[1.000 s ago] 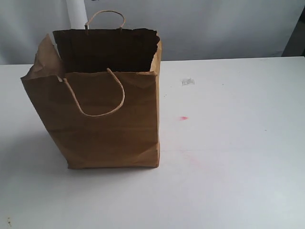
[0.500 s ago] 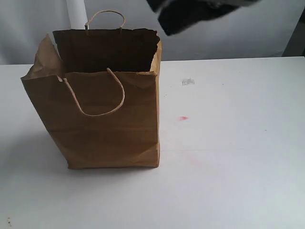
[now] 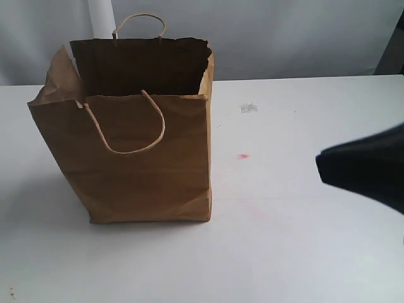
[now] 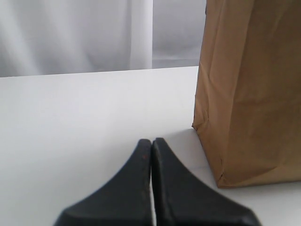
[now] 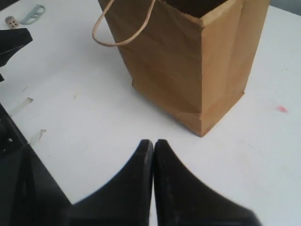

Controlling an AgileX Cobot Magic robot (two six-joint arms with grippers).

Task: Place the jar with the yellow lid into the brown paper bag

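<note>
The brown paper bag [image 3: 132, 136] stands upright and open on the white table, its cord handles hanging at front and back; it also shows as the bag [image 4: 251, 89] and the bag [image 5: 188, 56]. The yellow-lidded jar is out of view in every frame. My right gripper [image 5: 153, 142] is shut and empty above the table, in front of the bag's corner; its dark body [image 3: 369, 170] enters the exterior view at the right edge. My left gripper [image 4: 151, 141] is shut and empty, low over the table beside the bag's base.
The white table [image 3: 297, 240] carries a small pink mark [image 3: 243, 156] and a grey scrap [image 3: 249, 108] right of the bag. A pale curtain hangs behind. In the right wrist view, a dark arm part [image 5: 11, 42] and a small teal tool [image 5: 33, 13] sit left of the bag.
The right arm was out of sight a second ago, appeared blurred at the top of the exterior view, and has now dropped to the right edge. The bag has not moved.
</note>
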